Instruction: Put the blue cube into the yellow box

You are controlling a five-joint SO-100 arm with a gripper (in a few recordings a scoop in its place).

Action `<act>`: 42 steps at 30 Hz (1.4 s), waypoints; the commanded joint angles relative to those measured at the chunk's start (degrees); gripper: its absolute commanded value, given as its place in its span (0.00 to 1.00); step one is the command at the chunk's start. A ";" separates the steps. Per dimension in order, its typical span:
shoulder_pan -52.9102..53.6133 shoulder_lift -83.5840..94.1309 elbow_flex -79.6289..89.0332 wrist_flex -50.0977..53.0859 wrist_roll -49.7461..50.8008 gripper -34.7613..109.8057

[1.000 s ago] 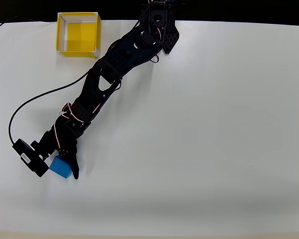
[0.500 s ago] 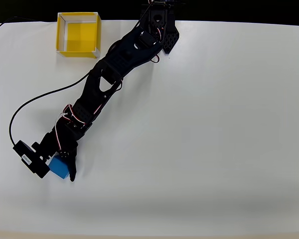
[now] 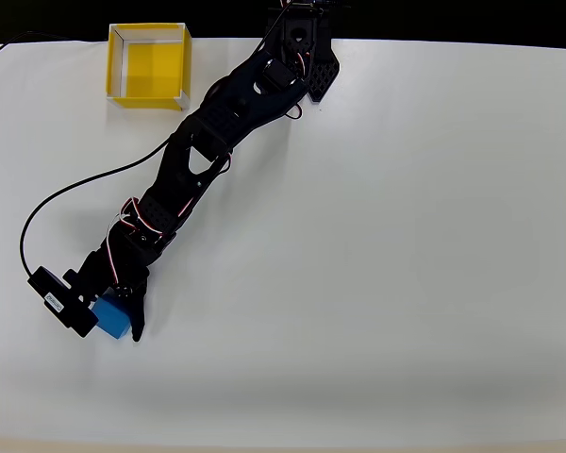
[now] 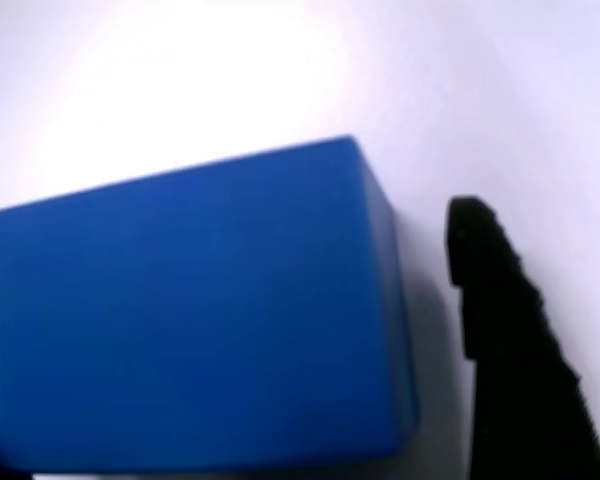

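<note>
Blue cube (image 3: 111, 318) is sitting on the white table (image 3: 406, 264), low on the left side in the overhead view. The black gripper (image 3: 116, 319) is reaching around it with its jaws apart. In the wrist view the cube (image 4: 195, 315) is looking very big, and one black finger (image 4: 505, 340) is standing just beside it, with a thin gap between them. The yellow box (image 3: 149, 64) is sitting far away, at the table's top edge.

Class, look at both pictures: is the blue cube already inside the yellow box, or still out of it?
Out. The blue cube lies on the white table between the tool's fingers, far from the yellow box.
</note>
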 commanded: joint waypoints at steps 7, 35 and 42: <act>-0.18 3.96 -4.66 -1.32 -1.41 0.53; -0.62 8.61 0.18 -2.20 -1.14 0.39; -0.70 13.97 2.90 -2.29 -2.02 0.39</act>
